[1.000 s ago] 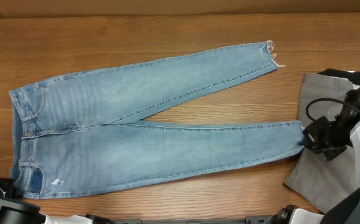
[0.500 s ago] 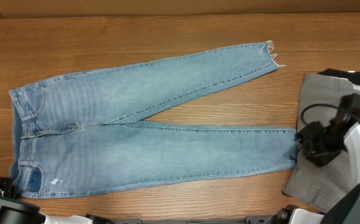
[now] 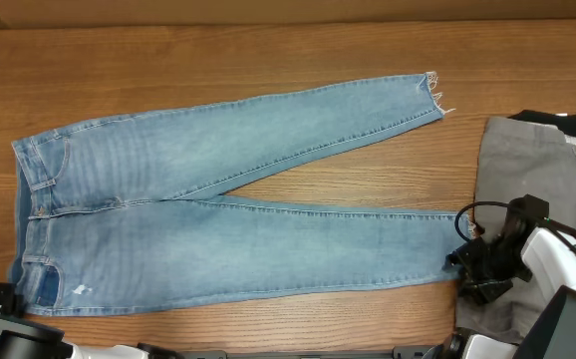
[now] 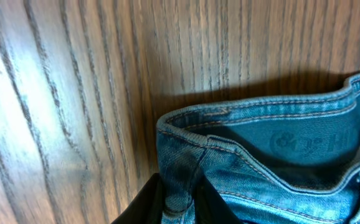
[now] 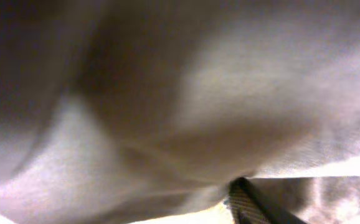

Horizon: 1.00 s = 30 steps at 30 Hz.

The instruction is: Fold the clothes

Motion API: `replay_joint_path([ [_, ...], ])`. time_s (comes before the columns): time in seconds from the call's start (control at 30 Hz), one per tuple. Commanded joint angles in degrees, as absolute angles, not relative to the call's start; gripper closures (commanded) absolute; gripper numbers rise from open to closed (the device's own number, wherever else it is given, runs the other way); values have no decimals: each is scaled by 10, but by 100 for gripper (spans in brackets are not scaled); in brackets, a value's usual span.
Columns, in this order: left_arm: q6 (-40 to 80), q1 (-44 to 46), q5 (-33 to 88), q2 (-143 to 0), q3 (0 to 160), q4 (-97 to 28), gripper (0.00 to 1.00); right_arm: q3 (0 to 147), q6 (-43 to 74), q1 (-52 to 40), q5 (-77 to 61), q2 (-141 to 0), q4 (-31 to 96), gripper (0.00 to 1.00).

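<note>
The clothes, light blue jeans (image 3: pixel 228 209), lie flat on the wooden table (image 3: pixel 268 50), with the waist at the left and both legs running right. My left gripper (image 4: pixel 180 208) sits at the near left waist corner and pinches a fold of the waistband (image 4: pixel 186 162) between its black fingers. From overhead only a little of the left gripper (image 3: pixel 4 297) shows. My right gripper (image 3: pixel 464 269) hovers at the lower leg's hem, by the front edge. Its wrist view is blurred and shows one finger (image 5: pixel 255 202) under grey cloth (image 5: pixel 167 93), so its state is unclear.
A grey garment (image 3: pixel 537 179) lies at the right end of the table, with a black item (image 3: pixel 542 117) at its far edge. The right arm's body covers its near part. A cardboard wall runs along the table's back.
My right gripper has let go of the lower leg's hem and moved toward the front edge. The jeans have slid slightly left and forward, and the lower hem now sits further left.
</note>
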<state>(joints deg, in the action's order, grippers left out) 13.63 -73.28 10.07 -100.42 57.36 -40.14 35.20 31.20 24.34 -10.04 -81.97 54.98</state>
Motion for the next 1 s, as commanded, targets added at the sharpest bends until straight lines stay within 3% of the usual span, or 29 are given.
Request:
replay_joint_path([
  [0.0,149,-739,91,-1008,590,-390,79,322,346,241,-117,-823,518,52],
  [0.1,149,-739,90,-1008,590,-387,78,323,345,241,-121,-823,509,56],
  [0.2,149,-739,90,-1008,590,-382,77,333,290,241,-164,-823,513,45],
  [0.5,149,-739,88,-1008,590,-372,74,453,193,240,-227,-822,645,46],
  [0.67,149,-739,88,-1008,590,-372,73,466,204,241,-191,-823,674,43],
  [0.97,149,-739,88,-1008,590,-367,72,392,288,241,-120,-823,523,42],
])
